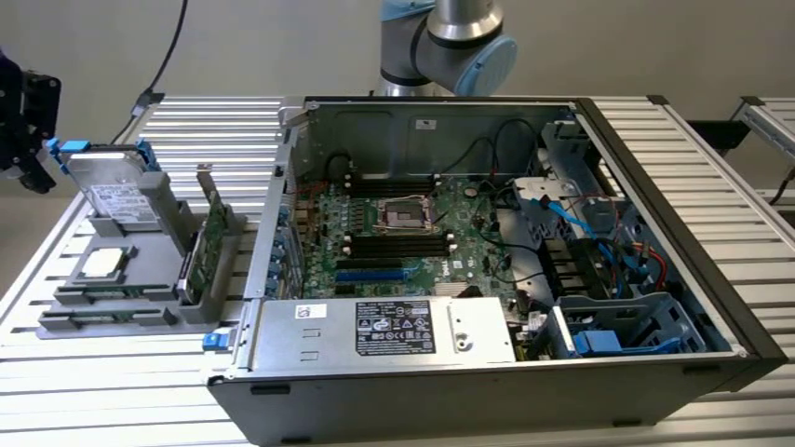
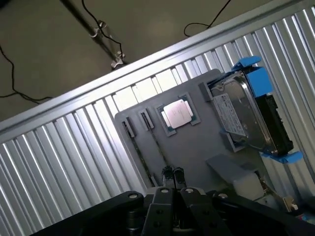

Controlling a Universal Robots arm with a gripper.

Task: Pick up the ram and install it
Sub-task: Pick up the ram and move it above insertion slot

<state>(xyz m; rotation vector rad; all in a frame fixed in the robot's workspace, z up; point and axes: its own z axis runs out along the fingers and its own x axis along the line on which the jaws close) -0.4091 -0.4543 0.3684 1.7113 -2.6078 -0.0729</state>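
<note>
The ram (image 2: 155, 147) shows as a thin edge-on stick lying in a slot of the grey parts tray (image 2: 197, 147), beside the square CPU (image 2: 178, 113). In the exterior view a strip of the green ram (image 1: 110, 294) lies low along the tray's near side. My gripper (image 2: 172, 173) hovers above the tray with its two fingertips pressed together and nothing between them. In the exterior view the gripper (image 1: 35, 172) hangs at the far left edge, beside the hard drive (image 1: 122, 191). The open computer case (image 1: 497, 251) holds the motherboard (image 1: 397, 233) with its dark memory slots.
A grey hard drive with blue tabs (image 2: 251, 115) stands on the tray's far end, and a green expansion card (image 1: 218, 233) stands upright on the tray's side toward the case. The power supply (image 1: 385, 331) fills the case's near side. Cables (image 2: 98, 29) run over the floor beyond the slatted table.
</note>
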